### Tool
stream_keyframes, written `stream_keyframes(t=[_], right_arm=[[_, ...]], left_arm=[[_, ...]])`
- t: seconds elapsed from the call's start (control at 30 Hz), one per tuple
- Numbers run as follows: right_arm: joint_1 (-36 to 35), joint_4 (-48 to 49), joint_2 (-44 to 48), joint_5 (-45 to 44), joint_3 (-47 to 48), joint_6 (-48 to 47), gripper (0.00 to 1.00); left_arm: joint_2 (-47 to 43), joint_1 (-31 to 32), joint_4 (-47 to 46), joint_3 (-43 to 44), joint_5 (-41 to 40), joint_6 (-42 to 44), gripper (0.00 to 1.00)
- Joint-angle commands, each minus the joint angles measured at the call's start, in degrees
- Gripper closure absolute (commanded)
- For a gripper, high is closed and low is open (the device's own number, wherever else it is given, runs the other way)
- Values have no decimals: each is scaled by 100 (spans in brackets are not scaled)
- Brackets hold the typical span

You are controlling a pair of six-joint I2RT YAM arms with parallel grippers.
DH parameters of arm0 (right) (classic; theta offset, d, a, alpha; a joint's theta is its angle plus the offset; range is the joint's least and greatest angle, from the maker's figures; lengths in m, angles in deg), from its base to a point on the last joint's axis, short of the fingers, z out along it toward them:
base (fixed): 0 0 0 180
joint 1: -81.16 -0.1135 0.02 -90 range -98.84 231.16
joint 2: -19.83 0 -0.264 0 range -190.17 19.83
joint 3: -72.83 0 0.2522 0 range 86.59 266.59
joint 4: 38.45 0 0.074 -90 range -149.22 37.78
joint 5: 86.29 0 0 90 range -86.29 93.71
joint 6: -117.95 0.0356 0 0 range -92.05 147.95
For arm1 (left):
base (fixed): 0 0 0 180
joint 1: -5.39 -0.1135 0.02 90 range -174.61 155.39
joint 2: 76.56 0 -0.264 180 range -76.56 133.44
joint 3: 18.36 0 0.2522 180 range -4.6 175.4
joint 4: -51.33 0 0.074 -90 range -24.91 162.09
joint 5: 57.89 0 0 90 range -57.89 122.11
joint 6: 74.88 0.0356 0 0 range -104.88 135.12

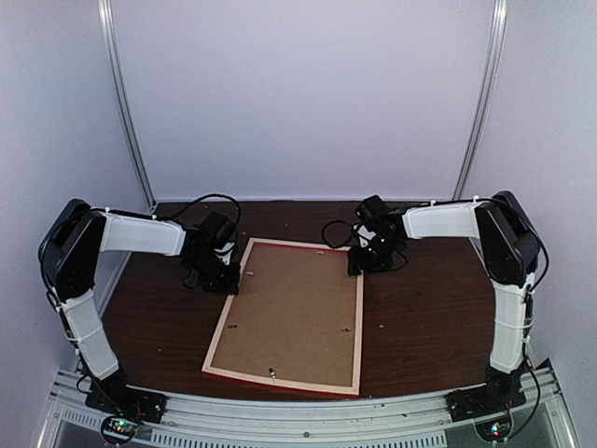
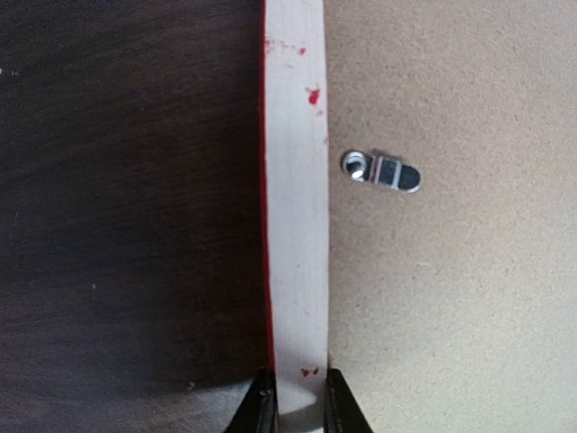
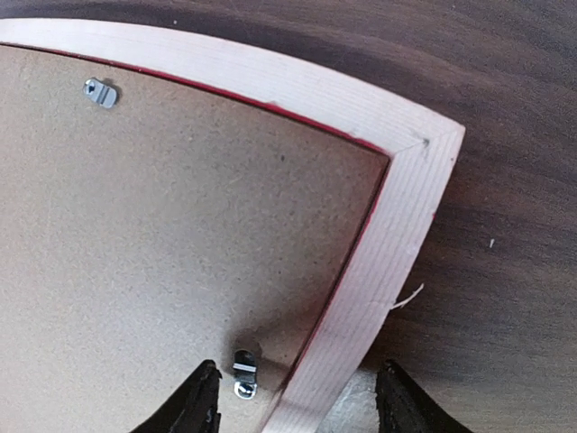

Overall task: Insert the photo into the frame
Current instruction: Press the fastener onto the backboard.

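Left pincer pinches frame rail; overhead hides that.

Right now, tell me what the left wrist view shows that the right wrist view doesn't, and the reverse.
Left wrist only: the left tool closed on a straight side of the frame, one clip beside it, and red paint specks on the wood.
Right wrist only: the frame's corner, two clips, and the right tool open, one finger over the board, the other over the table.
Both: the frame's pale back with a red edge, the brown board and the dark table. Neither shows the photo.
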Motion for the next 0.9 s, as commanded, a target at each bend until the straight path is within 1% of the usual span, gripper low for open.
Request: stream_keyframes(t=[0.0,0.17,0.57,0.73,0.87], right_arm=[[-52,30,-12,53,27,58,42],[-56,-58,-100,-43,63,37,48],[19,-193,-258,-122,330,13,67],[94,-170,-291,63,382,16,72],[137,-187,-352,347,442,-16,73]], left_arm=[[-50,98,162,-103,199,1,83],[-56,98,173,-78,216,19,83],[-88,139,162,-142,210,11,83],[-151,176,155,-219,185,-31,82],[-202,190,137,-268,183,-51,82]])
